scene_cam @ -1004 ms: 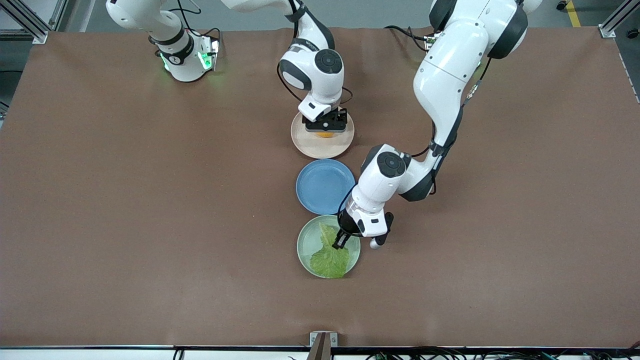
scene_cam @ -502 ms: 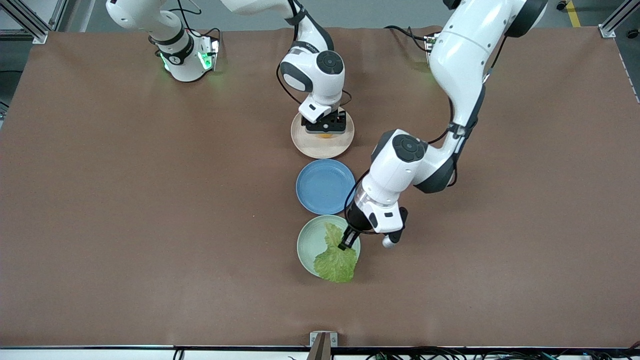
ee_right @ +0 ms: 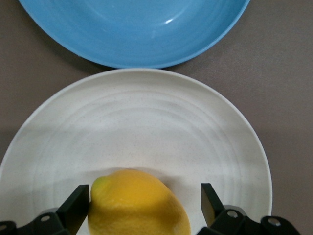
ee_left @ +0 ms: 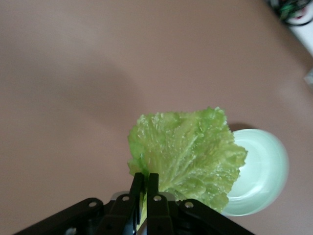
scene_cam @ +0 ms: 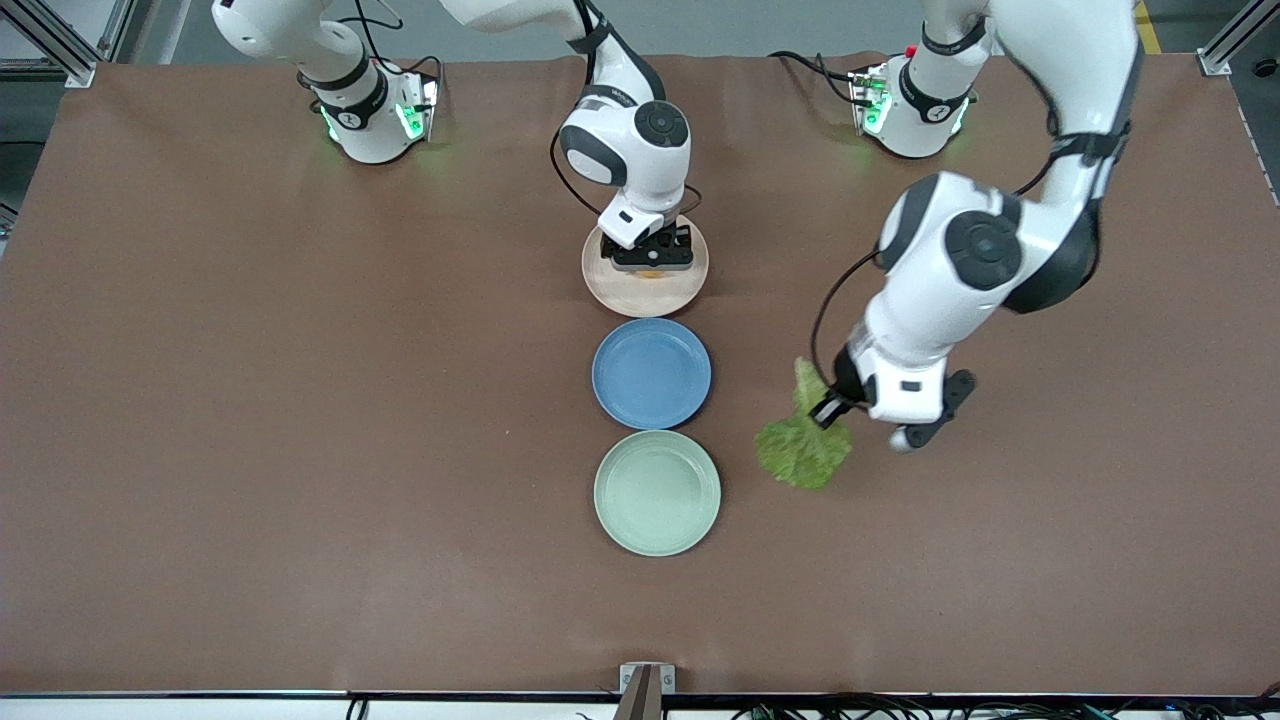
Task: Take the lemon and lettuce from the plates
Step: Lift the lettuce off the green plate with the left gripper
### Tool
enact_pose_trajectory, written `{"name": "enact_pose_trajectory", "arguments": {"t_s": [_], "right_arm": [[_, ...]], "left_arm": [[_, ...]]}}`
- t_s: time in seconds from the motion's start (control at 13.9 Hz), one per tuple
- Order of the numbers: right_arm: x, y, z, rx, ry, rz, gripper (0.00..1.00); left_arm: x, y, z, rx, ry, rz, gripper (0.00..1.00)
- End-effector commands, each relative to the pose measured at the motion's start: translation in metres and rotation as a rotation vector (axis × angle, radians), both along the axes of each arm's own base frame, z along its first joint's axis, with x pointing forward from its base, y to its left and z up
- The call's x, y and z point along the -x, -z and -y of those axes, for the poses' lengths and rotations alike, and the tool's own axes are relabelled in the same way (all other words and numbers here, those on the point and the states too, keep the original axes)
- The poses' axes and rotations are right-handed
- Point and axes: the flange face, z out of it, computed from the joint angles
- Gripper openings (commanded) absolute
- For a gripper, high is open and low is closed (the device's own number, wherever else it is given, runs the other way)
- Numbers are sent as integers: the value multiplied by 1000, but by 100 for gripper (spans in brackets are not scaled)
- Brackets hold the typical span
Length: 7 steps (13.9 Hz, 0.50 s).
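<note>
My left gripper (scene_cam: 826,410) is shut on the stem of the lettuce (scene_cam: 803,445) and holds the leaf in the air over bare table, beside the mint green plate (scene_cam: 657,492) toward the left arm's end. In the left wrist view the lettuce (ee_left: 188,154) hangs from my left gripper (ee_left: 145,180), with the empty mint green plate (ee_left: 261,176) below. My right gripper (scene_cam: 652,262) is low over the beige-pink plate (scene_cam: 630,290), open, its fingers on either side of the lemon (ee_right: 137,203). One finger (ee_right: 78,205) touches the lemon; the other stands apart. The beige-pink plate (ee_right: 146,117) fills the right wrist view.
A blue plate (scene_cam: 651,373) lies between the beige-pink and mint green plates; it also shows in the right wrist view (ee_right: 137,29). Both robot bases stand along the table's edge farthest from the front camera. A metal bracket (scene_cam: 646,680) sits at the nearest edge.
My left gripper has lifted the lettuce off the mint green plate and carried it toward the left arm's end. The right gripper stays over the lemon, slightly lower.
</note>
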Motion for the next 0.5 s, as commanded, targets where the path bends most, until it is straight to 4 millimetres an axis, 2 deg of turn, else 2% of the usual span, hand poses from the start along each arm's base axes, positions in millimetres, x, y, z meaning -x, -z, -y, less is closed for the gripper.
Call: {"name": "enact_pose_trajectory", "arguments": {"t_s": [0.0,0.07,0.43], "right_arm": [[2,3,-4,2,-5,9,100],[1,1,-6,-3,-3,9,100],[9,-1,-13,-4,-40,18,100]], "left_arm": [[46,17,-53,-39,134,-52,0],[54,25,-76,-50,177,-67,0],[81,72,-149,-68,363,-116,0]]}}
